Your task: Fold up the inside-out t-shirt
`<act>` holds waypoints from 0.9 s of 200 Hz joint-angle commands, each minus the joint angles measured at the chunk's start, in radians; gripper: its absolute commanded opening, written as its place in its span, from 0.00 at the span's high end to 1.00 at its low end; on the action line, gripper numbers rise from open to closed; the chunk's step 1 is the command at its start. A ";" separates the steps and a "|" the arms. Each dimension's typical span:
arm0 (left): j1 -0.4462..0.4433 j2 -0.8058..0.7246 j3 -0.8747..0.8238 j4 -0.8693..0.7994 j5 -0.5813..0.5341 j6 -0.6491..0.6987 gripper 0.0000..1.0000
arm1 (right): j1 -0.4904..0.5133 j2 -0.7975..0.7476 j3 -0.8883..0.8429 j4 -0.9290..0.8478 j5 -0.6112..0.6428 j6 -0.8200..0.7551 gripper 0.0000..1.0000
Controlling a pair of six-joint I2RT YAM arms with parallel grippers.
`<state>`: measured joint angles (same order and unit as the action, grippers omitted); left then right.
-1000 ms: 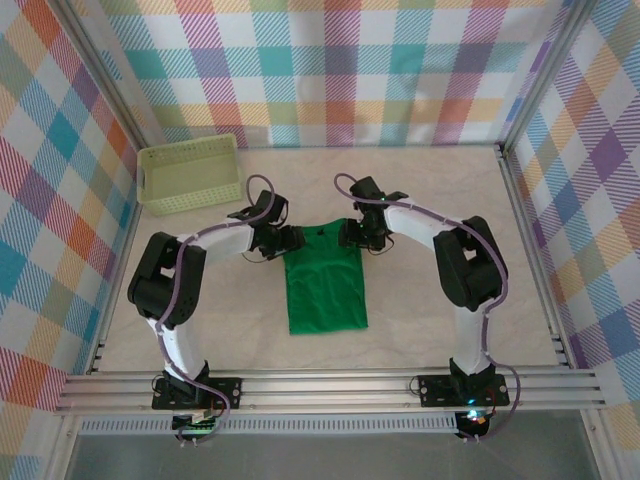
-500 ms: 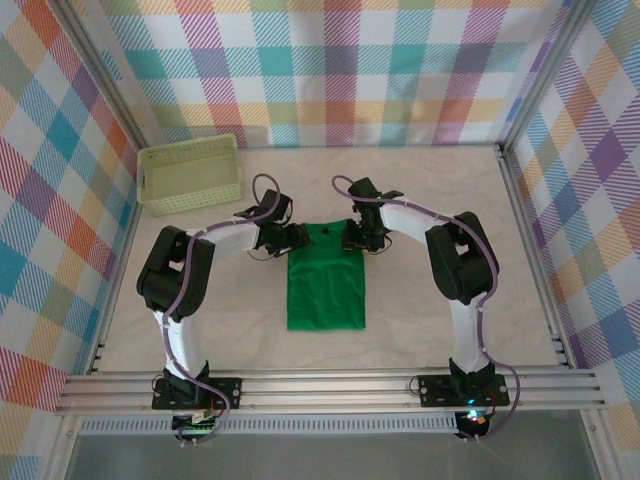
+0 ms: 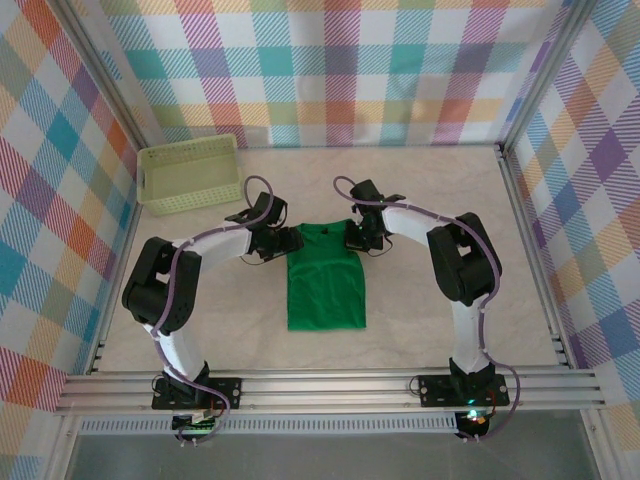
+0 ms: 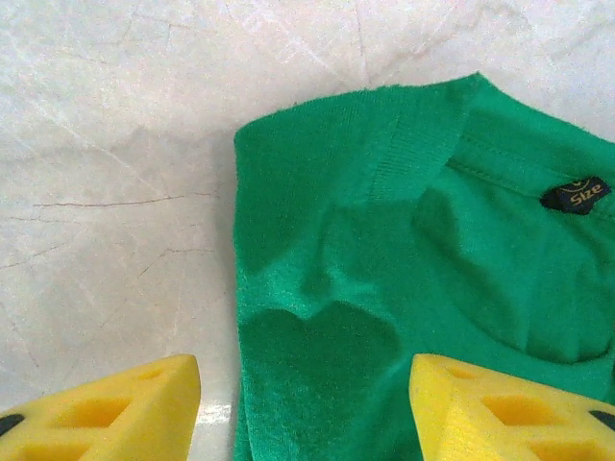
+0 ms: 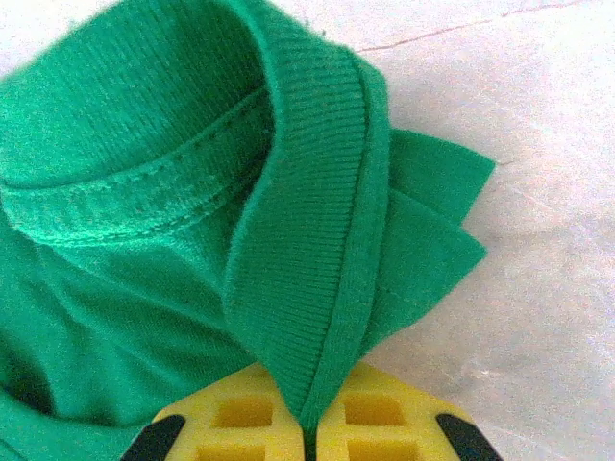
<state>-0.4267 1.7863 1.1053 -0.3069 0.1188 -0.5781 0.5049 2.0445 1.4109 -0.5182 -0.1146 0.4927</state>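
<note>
1. The inside-out t-shirt (image 3: pixel 325 285) lay flat on the table (image 3: pixel 430 200) at the centre of the top view, as a narrow green rectangle with its collar end toward the upper part of the frame.
2. The left gripper (image 3: pixel 290 240) sat at the shirt's upper left corner. In the left wrist view its jaws were spread, with one yellow pad (image 4: pixel 125 408) over bare table at the lower left and the other over green fabric at the lower right (the shoulder corner lay between them, not clamped).
3. A black size label (image 4: pixel 575 195) showed inside the neckline at the right edge of the left wrist view.
4. The right gripper (image 3: pixel 352 238) sat at the shirt's upper right corner. In the right wrist view its jaws were pressed together on a raised fold of the collar rib (image 5: pixel 307 221), which entered between the pads at the bottom centre.
5. A pale lattice basket (image 3: pixel 190 175) stood at the upper left of the top view, well apart from the shirt.
</note>
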 commanded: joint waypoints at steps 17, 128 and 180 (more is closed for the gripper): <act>-0.018 0.060 0.036 -0.021 0.017 0.015 0.41 | 0.000 0.023 -0.047 0.000 0.000 0.012 1.00; -0.084 0.219 0.171 -0.015 0.030 -0.005 0.64 | 0.004 0.021 -0.070 0.030 -0.024 0.025 1.00; -0.083 0.145 0.115 0.018 0.000 -0.006 0.81 | -0.001 -0.004 -0.080 0.028 0.000 0.020 1.00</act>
<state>-0.4767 1.9385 1.2526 -0.3927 0.0719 -0.5835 0.5034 2.0331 1.3727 -0.4473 -0.1425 0.5087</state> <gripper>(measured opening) 0.221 0.083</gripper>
